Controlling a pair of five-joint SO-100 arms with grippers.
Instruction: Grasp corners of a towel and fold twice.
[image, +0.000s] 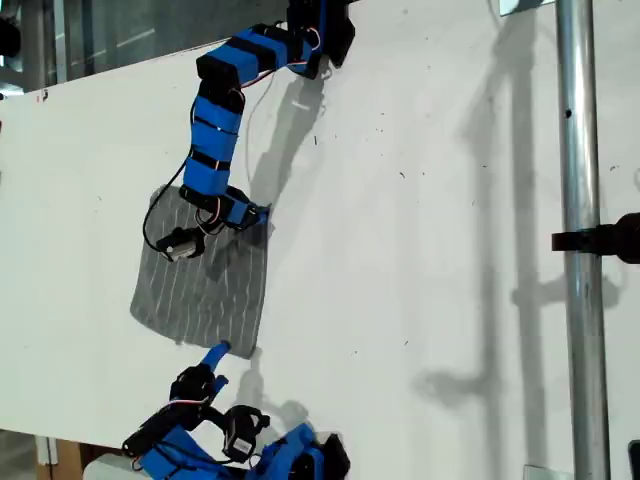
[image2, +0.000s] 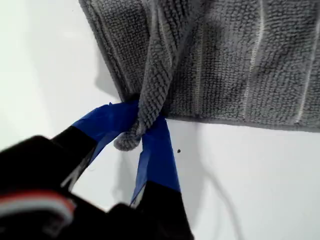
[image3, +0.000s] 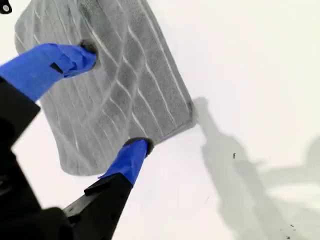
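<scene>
Pinched between blue-taped fingers of my first gripper: one corner of the towel, bunched into a thick grey roll and lifted off the rest of the cloth. Nubbly, looped grey pile on that towel, crossed by thin pale parallel stripes, edges hemmed and soft. Roughly square in outline, lying mostly flat on the white table, slightly rumpled near the pinched corner. Seen from the exterior view, same blue and black arm reaching down from the top edge to the towel, first gripper closed on the corner nearest the towel's upper side toward the exterior view's right. Spread wide apart over the towel: jaws of my second gripper, one blue finger hovering above the striped middle, the other at the cloth's edge beside a rounded corner, nothing held between them. In the exterior view, second gripper just beside the towel's lower edge. Smooth matt white tabletop all round the towel, dark arm shadows falling beside it; shiny metal pole standing well apart from the towel.
</scene>
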